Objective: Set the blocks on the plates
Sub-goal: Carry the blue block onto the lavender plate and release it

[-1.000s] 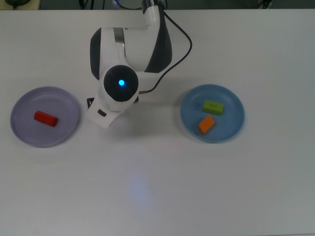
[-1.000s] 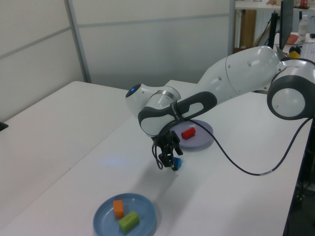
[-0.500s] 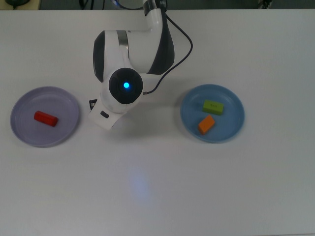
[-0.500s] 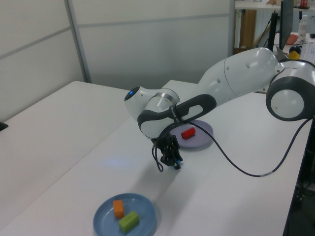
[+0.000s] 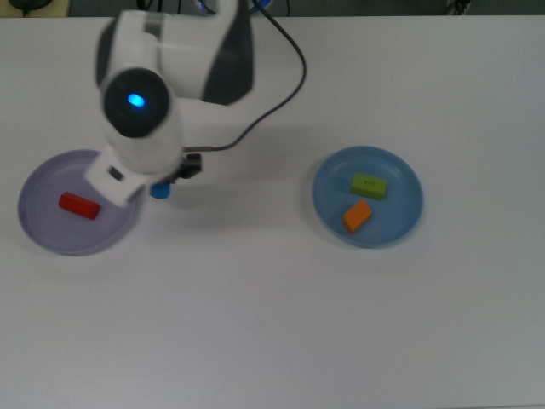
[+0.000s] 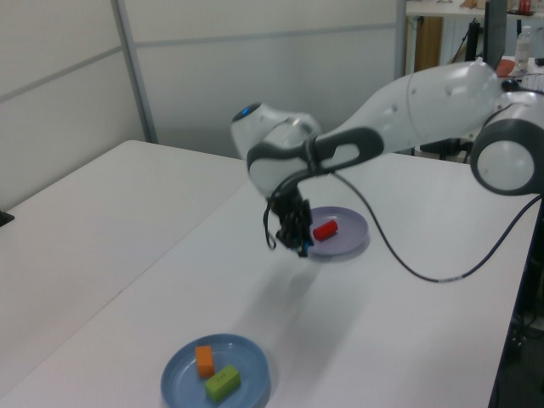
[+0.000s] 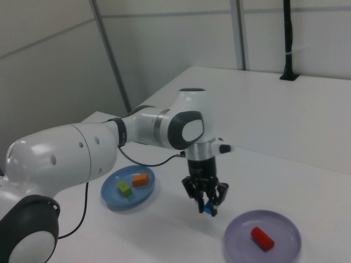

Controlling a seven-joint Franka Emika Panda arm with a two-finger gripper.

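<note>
Now the gripper (image 7: 207, 207) is pinching the blue block (image 5: 159, 191), hanging clear just beside the purple plate's (image 5: 51, 234) rim.

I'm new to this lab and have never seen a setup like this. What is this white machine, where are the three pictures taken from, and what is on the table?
The white machine is a robot arm with a two-finger gripper. One camera looks straight down; the other two look from opposite sides. On the white table sit two plates. The purple plate holds a red block. The blue plate holds a green block and an orange block. The gripper holds a small blue block in the air beside the purple plate.
</note>
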